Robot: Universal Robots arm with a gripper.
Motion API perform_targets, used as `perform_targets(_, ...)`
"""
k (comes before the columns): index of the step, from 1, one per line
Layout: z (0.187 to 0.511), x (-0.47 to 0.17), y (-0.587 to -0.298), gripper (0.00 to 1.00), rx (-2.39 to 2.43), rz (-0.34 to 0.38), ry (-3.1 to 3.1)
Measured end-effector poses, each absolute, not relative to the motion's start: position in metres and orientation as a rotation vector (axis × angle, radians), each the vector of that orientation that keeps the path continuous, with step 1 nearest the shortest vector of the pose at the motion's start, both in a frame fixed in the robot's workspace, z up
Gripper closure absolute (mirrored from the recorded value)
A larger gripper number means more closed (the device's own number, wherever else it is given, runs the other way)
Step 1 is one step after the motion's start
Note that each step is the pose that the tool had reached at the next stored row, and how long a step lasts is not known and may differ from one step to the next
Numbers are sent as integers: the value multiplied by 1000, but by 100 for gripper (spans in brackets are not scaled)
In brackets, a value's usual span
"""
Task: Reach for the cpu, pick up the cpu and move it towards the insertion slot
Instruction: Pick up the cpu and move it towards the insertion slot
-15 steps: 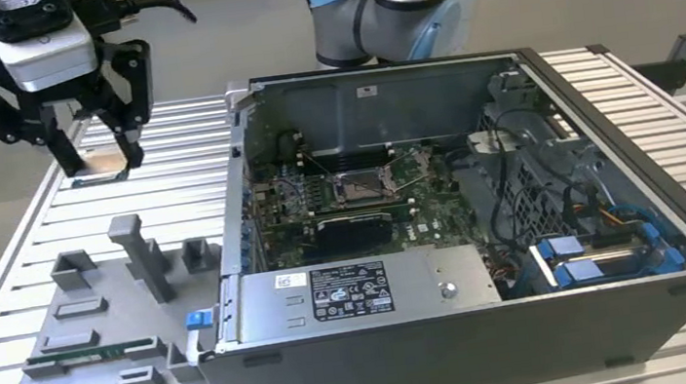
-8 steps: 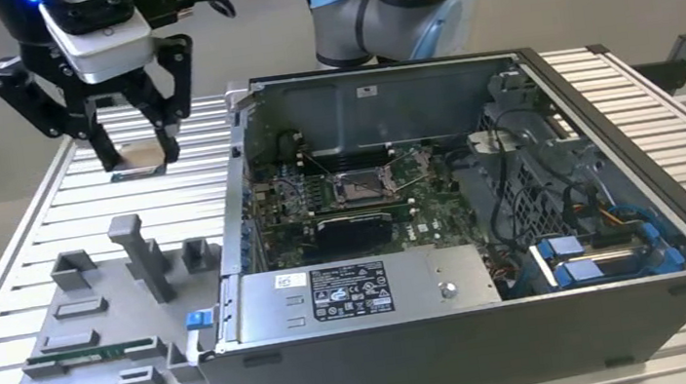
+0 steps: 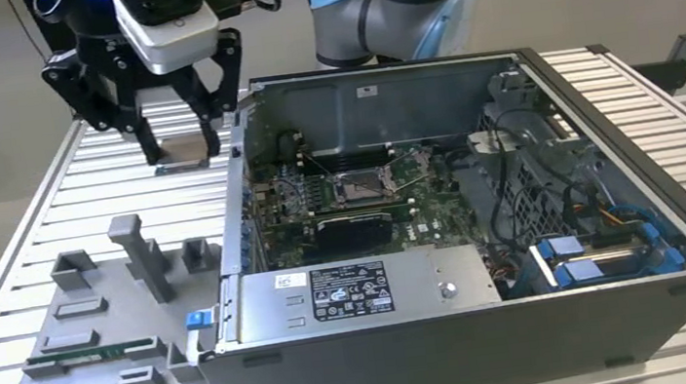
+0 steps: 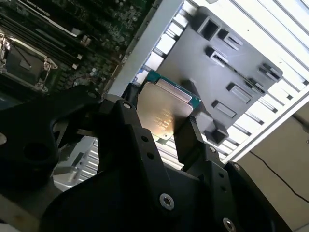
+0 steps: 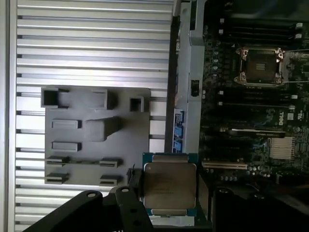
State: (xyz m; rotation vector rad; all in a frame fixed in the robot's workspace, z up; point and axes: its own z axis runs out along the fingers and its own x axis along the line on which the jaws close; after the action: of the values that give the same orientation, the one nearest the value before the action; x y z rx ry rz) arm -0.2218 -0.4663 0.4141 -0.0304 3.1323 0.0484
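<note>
Silvery metal catches the light between the black fingers of my end effector (image 3: pixel 184 138), which is closed narrow on the cpu (image 3: pixel 185 153), pinching the chip by two opposite edges and holding it flat, lid up, clear of the slatted table (image 3: pixel 95 193). The chip hangs outside the open computer case (image 3: pixel 494 350), just beyond the wall on the exterior view's left. The insertion slot (image 3: pixel 362 185), a square socket with its metal frame on the green motherboard, lies to the exterior view's right of the end effector and lower, past that wall. The chip is close to square, so I judge it has no long axis to speak of, and only its corner alignment with the socket matters. There is only one arm. In the first wrist view the cpu (image 5: pixel 170 187) sits between the grey fixture tray (image 5: pixel 96 135) and the board with its socket (image 5: pixel 260 65). Faint print marks the chip's lid, too dim for me to make out. A black label (image 3: pixel 348 291) on the power supply carries text and symbols.
</note>
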Motion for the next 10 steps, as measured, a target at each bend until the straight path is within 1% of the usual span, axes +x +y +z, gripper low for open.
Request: perform_targets(10, 414, -176, -466, 100, -30, 48, 3132)
